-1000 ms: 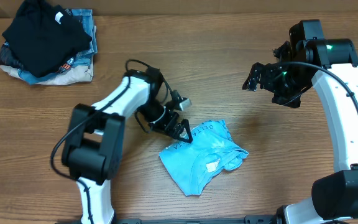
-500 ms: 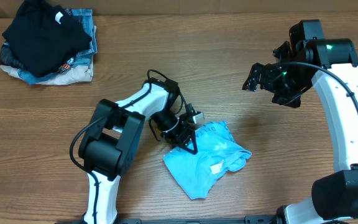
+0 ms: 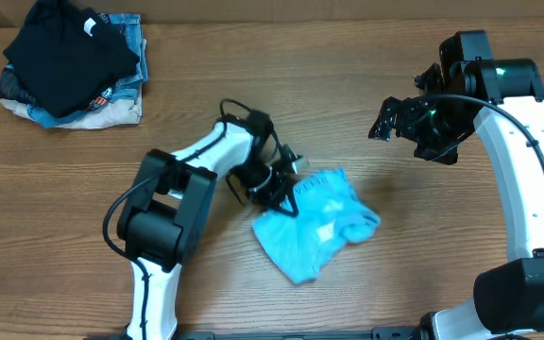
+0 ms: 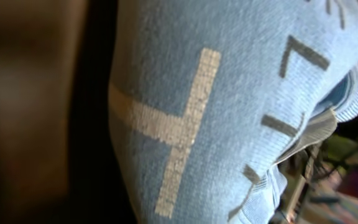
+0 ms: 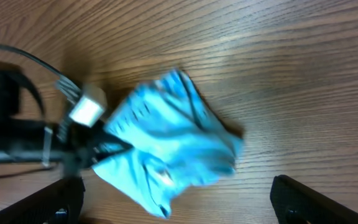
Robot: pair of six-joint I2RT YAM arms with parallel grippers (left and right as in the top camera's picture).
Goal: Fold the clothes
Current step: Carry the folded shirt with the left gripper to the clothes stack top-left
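T-shirt (image 3: 319,222): sky-blue, crumpled, one item, lying near the middle of the table (image 3: 423,255). Its lettering fills your left wrist view.
Left gripper (image 3: 286,200): yours, low over the table's middle, jaws clamped on the T-shirt's left edge.
Right gripper (image 3: 385,118): yours, raised over the table's right side, well apart from the T-shirt, jaws spread wide, holding nothing.
Pile (image 3: 69,61): folded dark and denim clothes, at the table's far-left corner.
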